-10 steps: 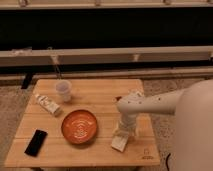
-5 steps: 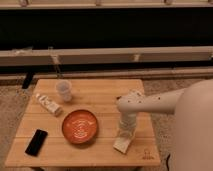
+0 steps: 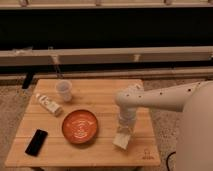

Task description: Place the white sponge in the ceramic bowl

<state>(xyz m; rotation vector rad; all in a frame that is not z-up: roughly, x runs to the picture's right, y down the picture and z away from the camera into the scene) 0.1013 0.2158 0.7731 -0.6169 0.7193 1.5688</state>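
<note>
Pointing straight down, the gripper (image 3: 125, 128) hangs at the end of the white arm (image 3: 165, 97) over the right half of the wooden table (image 3: 100, 95), its tip clamped on the white sponge (image 3: 122, 139). The sponge hangs in the gripper just above the table's front right, tilted a little, just beside the ceramic bowl (image 3: 67, 126) but apart from it, to the bowl's right. The bowl rests on the table near the middle front. A white bottle (image 3: 48, 104) lies on its side to the bowl's upper left, a clear cup (image 3: 64, 90) stands behind it, and a black phone (image 3: 36, 142) lies flat at the front left corner.
</note>
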